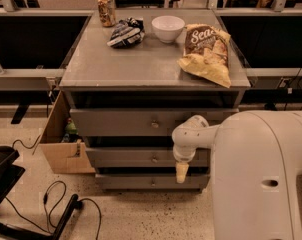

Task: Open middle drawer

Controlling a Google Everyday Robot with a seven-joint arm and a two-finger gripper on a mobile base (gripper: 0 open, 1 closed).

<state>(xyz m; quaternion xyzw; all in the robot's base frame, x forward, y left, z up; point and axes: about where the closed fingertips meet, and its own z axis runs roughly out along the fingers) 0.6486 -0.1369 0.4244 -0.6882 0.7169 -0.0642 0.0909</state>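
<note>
The gray cabinet (141, 64) has three drawers stacked in its front. The middle drawer (126, 157) is a wide gray front of medium height with a small round knob (154, 159) at its centre, and it looks shut or nearly so. My gripper (181, 172) hangs pointing down from a white wrist (189, 136) in front of the cabinet's right side. It sits right of the knob and slightly below it, over the middle drawer's lower edge. Whether it touches the drawer front does not show.
On the cabinet top lie a chip bag (206, 54), a white bowl (167, 28), a dark snack packet (125, 33) and a can (106, 10). A cardboard box (61, 139) stands left of the cabinet. Cables (56, 199) trail on the floor. My white arm body (266, 179) fills the lower right.
</note>
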